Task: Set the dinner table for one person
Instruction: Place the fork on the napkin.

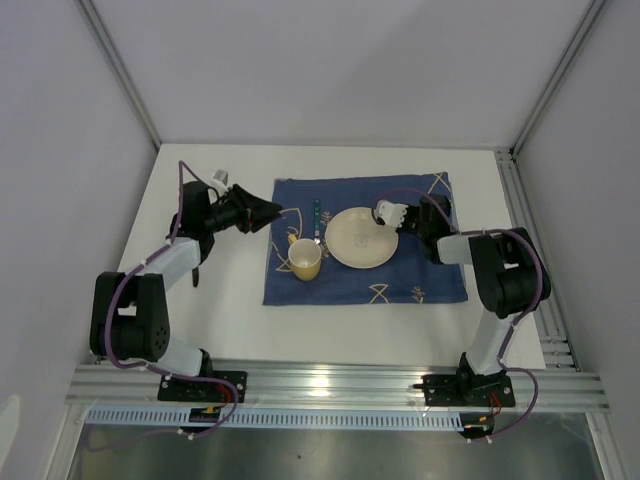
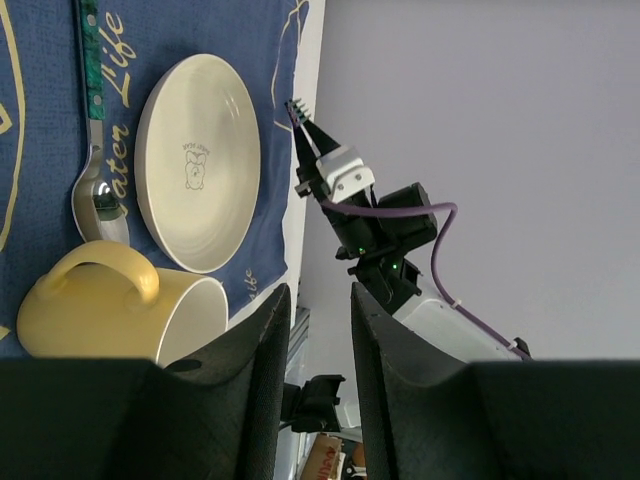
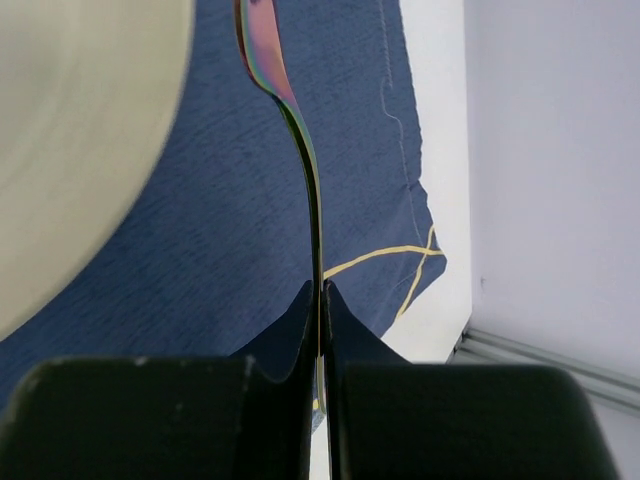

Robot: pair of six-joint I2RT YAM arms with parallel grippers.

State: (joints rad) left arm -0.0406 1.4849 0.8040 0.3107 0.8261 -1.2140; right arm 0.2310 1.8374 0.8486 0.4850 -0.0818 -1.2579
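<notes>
On the white dinner table lies a dark blue cloth. A cream plate sits in the cloth's middle, with a yellow mug standing upright to the left and a green-handled spoon between them. My right gripper hovers at the plate's far right rim, shut on a thin iridescent fork. The fork's tines show in the left wrist view. My left gripper hangs over the cloth's far left corner, open with nothing between its fingers.
Silver frame rails run along the near edge and the right side of the table. White walls enclose the left, back and right. Bare tabletop lies left of the cloth and in front of it.
</notes>
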